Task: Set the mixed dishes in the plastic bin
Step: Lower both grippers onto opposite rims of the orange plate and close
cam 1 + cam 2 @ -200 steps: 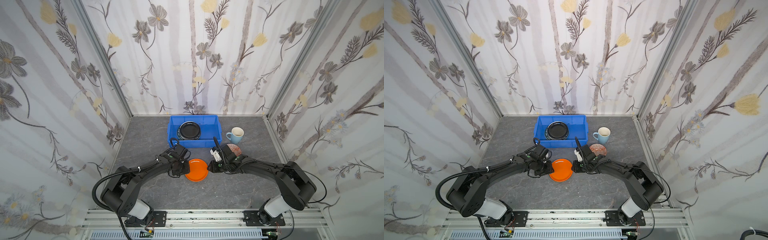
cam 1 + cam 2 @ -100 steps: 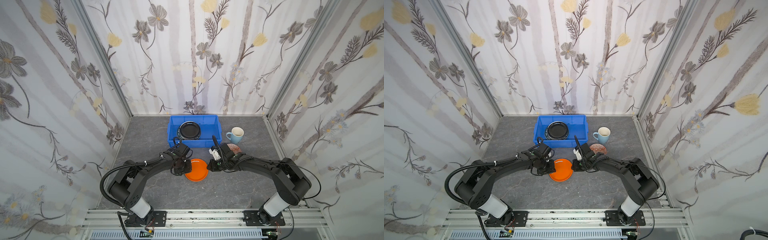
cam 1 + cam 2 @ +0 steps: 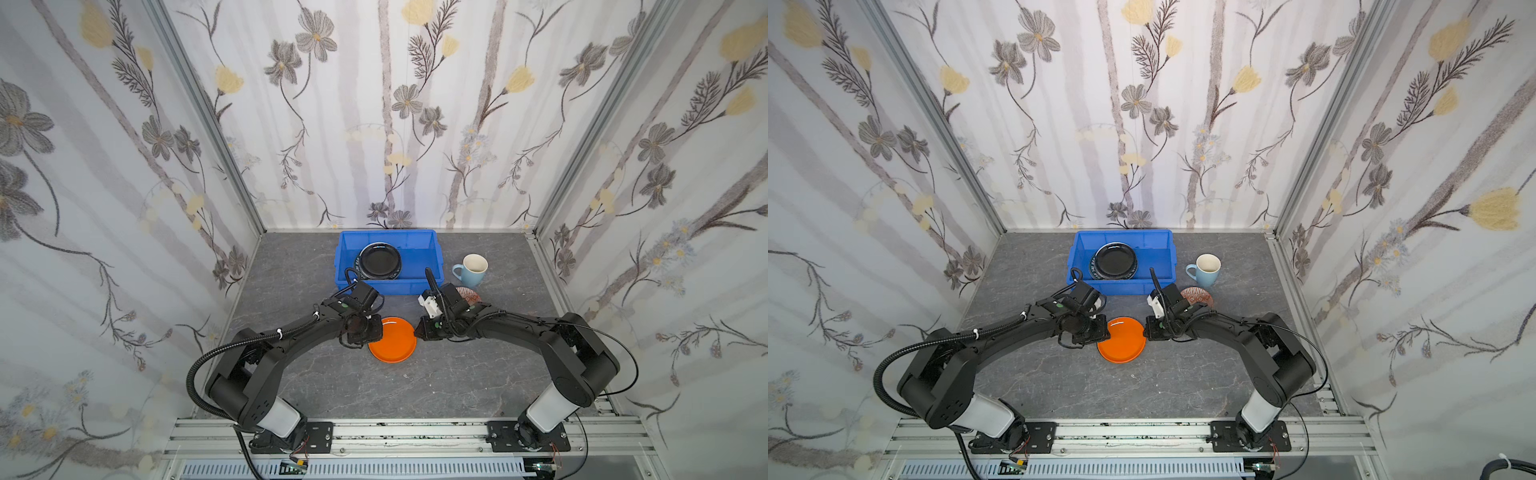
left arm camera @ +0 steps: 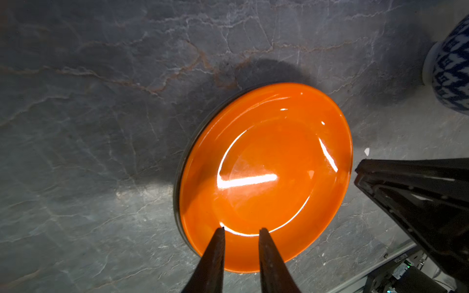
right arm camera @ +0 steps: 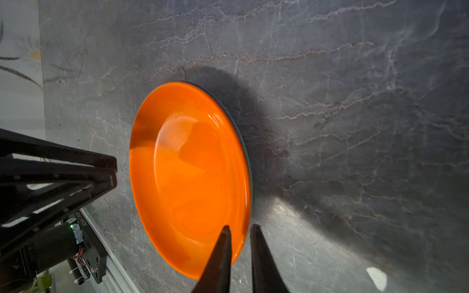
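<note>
The left gripper (image 4: pixel 241 229) hangs over the left edge of the orange plate (image 3: pixel 392 340). Its two fingers (image 4: pixel 215 253) stand a narrow gap apart, both above the plate's flange with nothing between them; I cannot tell whether the tips touch the glaze. The right gripper (image 5: pixel 240 227) is at the plate's right edge, part open astride the rim: one finger lies over the upper face and the other just outside the edge.

The plate is round, plain glossy orange, with a broad flange, a shallow well and a dark underside. It sits at the middle of the grey marbled table (image 3: pixel 415 386), on the near side of the blue bin (image 3: pixel 388 286).

The bin stands against the far wall. A black plate (image 3: pixel 379 261) fills its left half, and the right half shows bare blue floor. Both wrists and the bin's near wall lie between the orange plate and the bin.

A pale blue mug (image 3: pixel 471 270) stands upright just right of the bin. Nearer, an orange-patterned bowl (image 3: pixel 469 296) is partly hidden behind the right wrist. The left wrist view shows a blue-and-white patterned vessel (image 4: pixel 451 76) beyond the plate; I cannot tell whether it is that bowl's outside.
</note>
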Controlling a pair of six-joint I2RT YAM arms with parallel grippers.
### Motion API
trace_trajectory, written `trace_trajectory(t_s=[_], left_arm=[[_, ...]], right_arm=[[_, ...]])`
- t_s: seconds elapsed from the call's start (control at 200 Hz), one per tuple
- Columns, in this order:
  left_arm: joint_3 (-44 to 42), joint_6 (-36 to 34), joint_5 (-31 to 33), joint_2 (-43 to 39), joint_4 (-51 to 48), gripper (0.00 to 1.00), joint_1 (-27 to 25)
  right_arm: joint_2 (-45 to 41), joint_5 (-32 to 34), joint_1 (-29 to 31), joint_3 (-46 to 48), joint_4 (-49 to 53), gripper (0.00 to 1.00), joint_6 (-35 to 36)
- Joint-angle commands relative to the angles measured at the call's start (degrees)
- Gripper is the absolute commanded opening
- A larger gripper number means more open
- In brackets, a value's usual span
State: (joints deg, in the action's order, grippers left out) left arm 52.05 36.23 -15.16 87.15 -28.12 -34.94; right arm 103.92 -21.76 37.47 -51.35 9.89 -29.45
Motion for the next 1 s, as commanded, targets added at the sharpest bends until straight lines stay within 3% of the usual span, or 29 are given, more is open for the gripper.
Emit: trace_trajectory(t_s=[0.0, 0.994], left_arm=[[-0.3, -0.7, 1.5, -0.4, -2.6, 0.26, 0.1], [-1.4, -1.6, 1.8, 2.7, -2.3, 0.25, 0.1]], right_arm=[[0.2, -0.4, -0.1, -1.0, -0.5, 0.18, 1.0], [1.2, -0.4, -0.6, -1.9, 0.9, 0.18, 1.5]])
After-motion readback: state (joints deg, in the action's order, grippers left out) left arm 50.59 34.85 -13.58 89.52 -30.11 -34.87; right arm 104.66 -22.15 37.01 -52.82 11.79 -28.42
